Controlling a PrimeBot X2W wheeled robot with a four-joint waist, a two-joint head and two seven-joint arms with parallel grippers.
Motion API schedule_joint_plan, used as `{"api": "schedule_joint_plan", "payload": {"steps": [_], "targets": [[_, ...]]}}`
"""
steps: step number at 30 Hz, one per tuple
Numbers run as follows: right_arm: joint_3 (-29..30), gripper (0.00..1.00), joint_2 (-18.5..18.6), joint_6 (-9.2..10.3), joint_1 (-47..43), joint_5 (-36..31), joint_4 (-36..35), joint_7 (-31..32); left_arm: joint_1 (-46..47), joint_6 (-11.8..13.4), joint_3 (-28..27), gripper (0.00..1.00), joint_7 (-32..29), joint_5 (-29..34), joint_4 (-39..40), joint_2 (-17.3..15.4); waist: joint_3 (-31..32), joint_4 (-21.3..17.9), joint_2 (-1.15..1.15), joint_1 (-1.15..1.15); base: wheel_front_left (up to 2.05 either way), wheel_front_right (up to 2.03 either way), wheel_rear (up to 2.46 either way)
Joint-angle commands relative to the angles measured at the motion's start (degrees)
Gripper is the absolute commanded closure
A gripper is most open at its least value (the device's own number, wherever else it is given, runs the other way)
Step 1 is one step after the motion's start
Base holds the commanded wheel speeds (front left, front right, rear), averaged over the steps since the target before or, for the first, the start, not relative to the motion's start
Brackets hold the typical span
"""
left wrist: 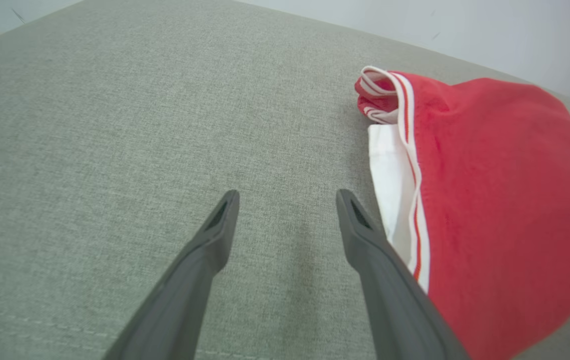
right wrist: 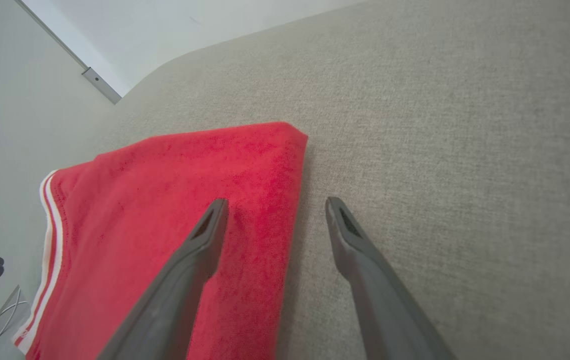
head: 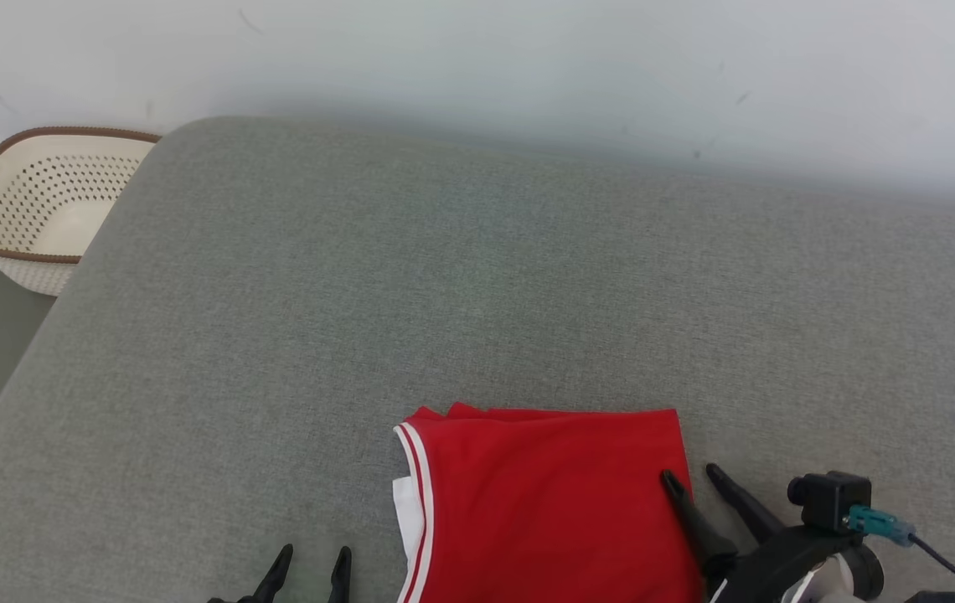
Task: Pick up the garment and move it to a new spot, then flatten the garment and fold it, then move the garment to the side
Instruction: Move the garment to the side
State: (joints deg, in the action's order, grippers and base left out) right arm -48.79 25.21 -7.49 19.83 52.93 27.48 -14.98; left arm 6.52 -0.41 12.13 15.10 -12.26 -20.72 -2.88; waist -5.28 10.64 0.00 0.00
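One folded red fabric garment, white-trimmed edge facing left, long axis toward robot, near end cut off. Jaws spread, empty: left gripper, right gripper.

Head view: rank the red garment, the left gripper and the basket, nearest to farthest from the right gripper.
From the right gripper:
1. Red garment, one jaw over its right edge.
2. Left gripper, beyond the garment, lower left.
3. Basket, beside the cushion's far left corner.
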Motion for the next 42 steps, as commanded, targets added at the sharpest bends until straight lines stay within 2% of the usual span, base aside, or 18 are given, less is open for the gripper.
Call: {"api": "schedule_joint_plan", "payload": {"steps": [1,9,10,11,12,13,18,23,37,42], "targets": [[-0.26,0.0,-0.66,0.01,-0.5,0.4,1.06,-0.22,0.3,0.06,0.07,0.0,0.05,0.29,-0.05,-0.07,-0.21,0.81,0.0,0.0,0.0,0.0,0.0],[-1.58,0.0,-3.94,0.01,1.56,1.09,7.82,-0.05,0.54,0.1,0.14,0.0,0.05,1.08,0.85,-0.07,-0.33,3.21,0.0,0.0,0.0,0.0,0.0],[-2.25,0.26,-4.22,0.01,1.97,0.82,8.53,-0.03,0.53,0.2,0.15,0.0,0.05,1.21,1.08,-0.05,-0.32,3.36,0.0,0.0,0.0,0.0,0.0],[-2.54,0.57,-4.55,0.01,2.29,1.0,8.92,-0.02,0.51,0.29,0.11,0.0,0.05,1.38,1.31,-0.06,-0.35,3.42,0.0,0.0,0.0,0.0,0.0],[-2.84,0.96,-4.83,0.01,2.53,1.23,9.16,-0.03,0.49,0.39,0.05,0.0,0.05,1.53,1.55,-0.06,-0.38,3.4,0.0,0.0,0.0,0.0,0.0],[-3.06,1.0,-4.8,0.01,3.1,0.97,9.15,-0.04,0.43,0.39,-0.01,0.0,0.05,1.6,1.7,-0.06,-0.4,3.32,0.0,0.0,0.0,0.0,0.0],[-0.01,1.0,-4.02,0.01,5.05,-0.93,8.26,-0.13,0.23,0.38,-0.42,0.0,0.05,2.15,2.45,-0.05,-0.11,1.9,0.0,0.0,0.0,0.0,0.0],[4.75,1.0,-4.13,0.01,4.86,-3.84,7.81,-0.14,0.08,0.41,-1.0,0.0,0.05,3.04,3.25,-0.06,0.86,-2.01,0.0,0.0,0.0,0.0,0.0],[9.19,1.0,-5.08,0.01,2.64,-7.47,8.29,-0.13,1.89,-0.07,-1.61,0.0,0.05,4.82,5.46,-0.05,2.0,-21.58,0.0,0.0,0.0,0.0,0.0],[9.91,1.0,-4.64,0.01,1.49,-7.55,8.22,-0.12,3.05,-0.09,-1.4,0.0,0.05,5.27,5.8,-0.07,1.62,-27.03,0.0,0.0,0.0,0.0,0.0]]}}
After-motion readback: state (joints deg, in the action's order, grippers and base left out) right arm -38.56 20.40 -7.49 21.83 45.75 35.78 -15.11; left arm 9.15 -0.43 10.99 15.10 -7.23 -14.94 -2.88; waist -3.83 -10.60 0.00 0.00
